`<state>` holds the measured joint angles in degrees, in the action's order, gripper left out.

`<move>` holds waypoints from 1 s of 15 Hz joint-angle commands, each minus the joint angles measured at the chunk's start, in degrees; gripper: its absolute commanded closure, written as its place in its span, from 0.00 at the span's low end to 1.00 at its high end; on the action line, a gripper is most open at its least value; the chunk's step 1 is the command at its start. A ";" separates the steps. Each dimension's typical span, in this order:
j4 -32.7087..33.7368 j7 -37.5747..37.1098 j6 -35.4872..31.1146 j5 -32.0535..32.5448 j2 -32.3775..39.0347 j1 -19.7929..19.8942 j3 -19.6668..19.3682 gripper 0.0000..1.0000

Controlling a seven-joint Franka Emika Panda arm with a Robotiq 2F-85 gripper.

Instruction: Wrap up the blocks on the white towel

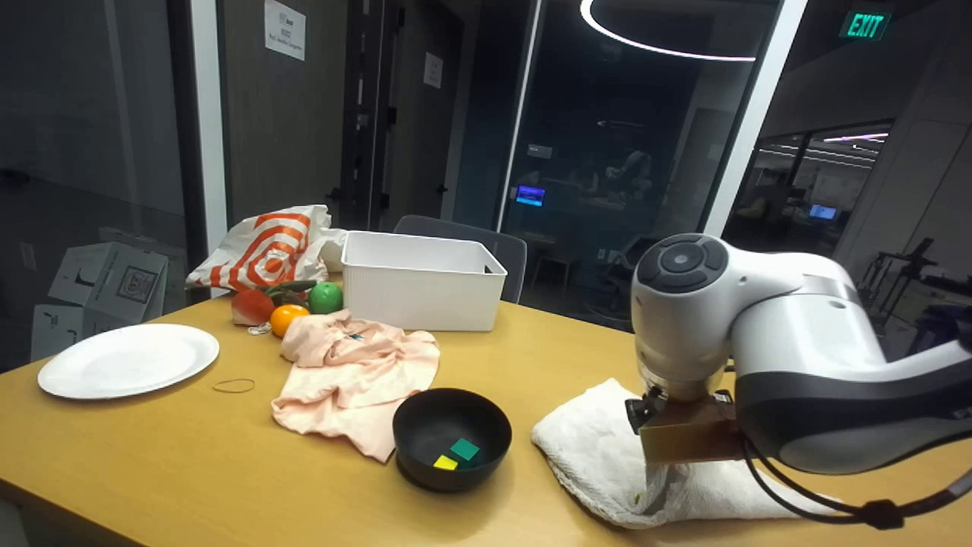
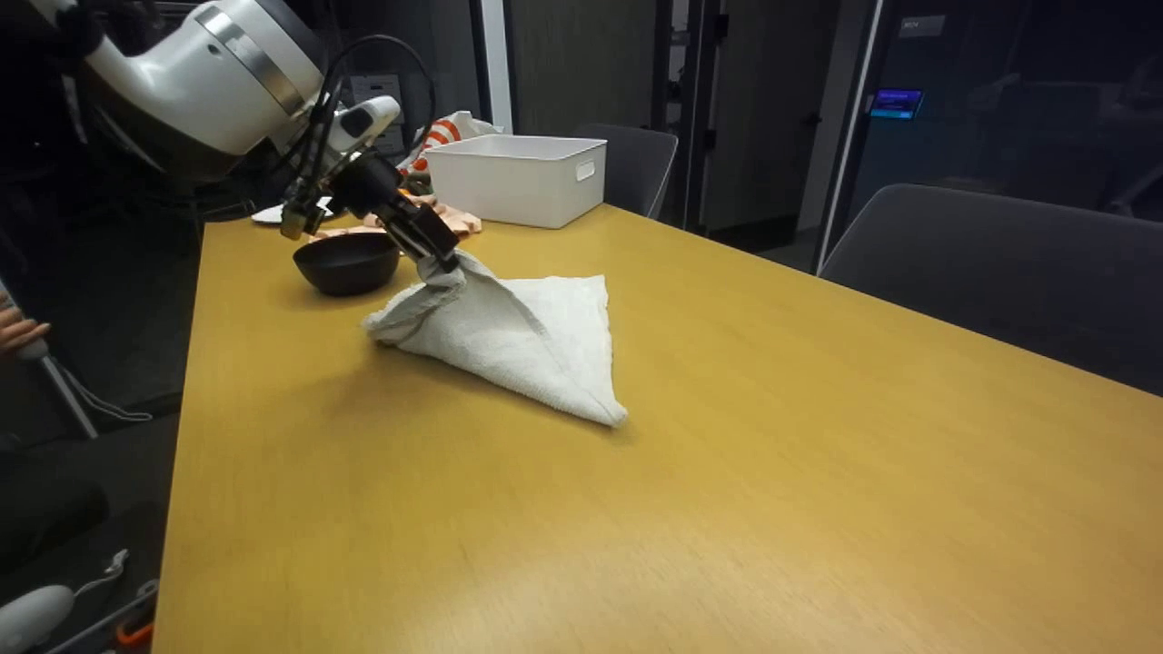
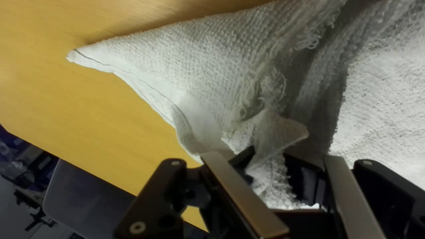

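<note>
The white towel [image 1: 596, 437] lies on the table, folded over and lifted at one part. It shows as a tented shape in an exterior view [image 2: 518, 341] and fills much of the wrist view [image 3: 199, 63]. My gripper [image 2: 442, 258] is shut on a bunched edge of the towel, held a little above the table. In the wrist view the cloth fills the gap between the fingers [image 3: 272, 169]. A tiny green spot [image 1: 637, 498] shows at the towel's fold. Any blocks on the towel are otherwise hidden. A green block [image 1: 465, 449] and a yellow block [image 1: 446, 463] lie in the black bowl.
The black bowl [image 1: 410, 425] stands beside the towel. A pink cloth [image 1: 357, 372], a white bin [image 1: 418, 296], a white plate [image 1: 129, 361], toy fruit [image 1: 326, 298] and a Target bag [image 1: 266, 247] stand farther along the table [image 2: 727, 472]. Chairs [image 2: 990, 272] stand behind it.
</note>
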<state>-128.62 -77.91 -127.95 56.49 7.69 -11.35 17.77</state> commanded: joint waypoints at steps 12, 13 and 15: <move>18.03 -3.68 9.57 8.64 17.56 -7.34 -4.75 0.30; 17.74 -3.22 9.28 7.87 17.48 -7.45 -4.66 0.46; 17.76 -3.25 9.33 7.90 17.66 -7.55 -4.86 0.32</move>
<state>-110.94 -81.37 -118.47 64.80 25.41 -18.09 13.76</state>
